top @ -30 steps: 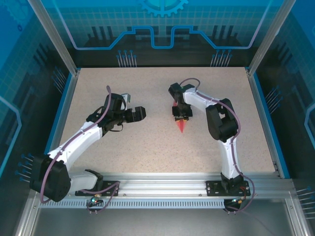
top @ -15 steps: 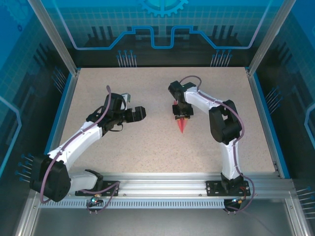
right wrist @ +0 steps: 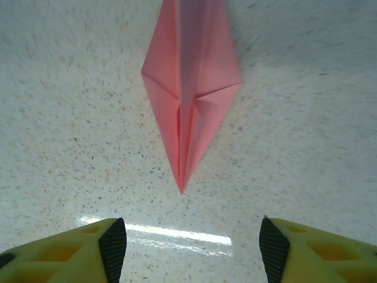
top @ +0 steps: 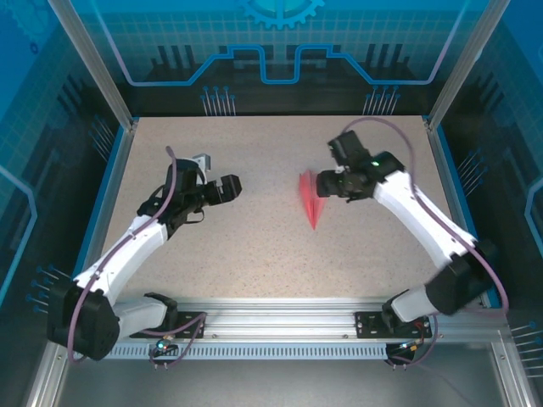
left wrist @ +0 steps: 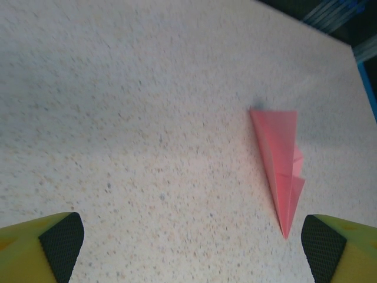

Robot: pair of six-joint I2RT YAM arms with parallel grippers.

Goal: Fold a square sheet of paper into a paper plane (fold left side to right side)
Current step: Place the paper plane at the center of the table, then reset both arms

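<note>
The square sheet of paper lies folded as a slim pink-red paper plane [top: 312, 202] flat on the table's middle, its sharp tip toward the near edge. My right gripper [top: 325, 184] sits just right of its wide end, open and holding nothing. In the right wrist view the paper plane [right wrist: 191, 88] points its tip at the gap in the right gripper [right wrist: 191, 247], apart from both pads. My left gripper [top: 230, 187] hangs open well to the left. In the left wrist view the paper plane [left wrist: 280, 159] lies at the right, ahead of the left gripper [left wrist: 191, 250].
The speckled beige table [top: 254, 254] is bounded by blue rails at left [top: 100, 212] and right [top: 462, 212]. The metal base rail [top: 271, 318] runs along the near edge.
My right gripper has opened and let go of the paper plane, drawing back to its right as the arm swung outward. The plane stays on the table. My left gripper drifted slightly left.
</note>
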